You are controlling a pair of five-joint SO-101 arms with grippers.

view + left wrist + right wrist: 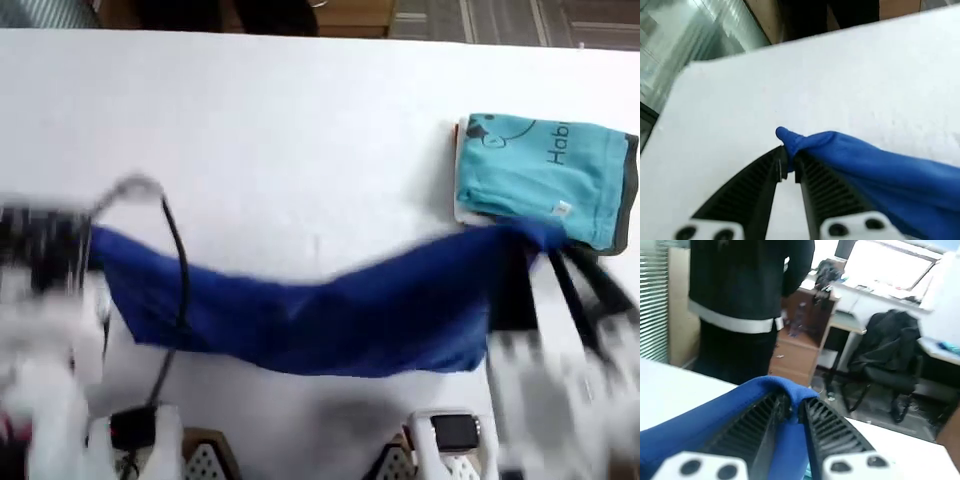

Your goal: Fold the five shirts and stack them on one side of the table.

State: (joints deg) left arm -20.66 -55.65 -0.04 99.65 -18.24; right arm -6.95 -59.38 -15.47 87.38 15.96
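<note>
A blue shirt stretches in a sagging band above the table, on the arms' side. One bunched end is pinched in the left claw, the other in the right claw. At the table's right edge, a folded teal shirt tops a small stack, with pale and dark edges showing beneath.

right hand clamped on blue shirt

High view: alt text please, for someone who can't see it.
A blue shirt is stretched over the white table, its ends pinched by the left gripper and right gripper. A teal shirt tops a folded stack at far right.
</note>
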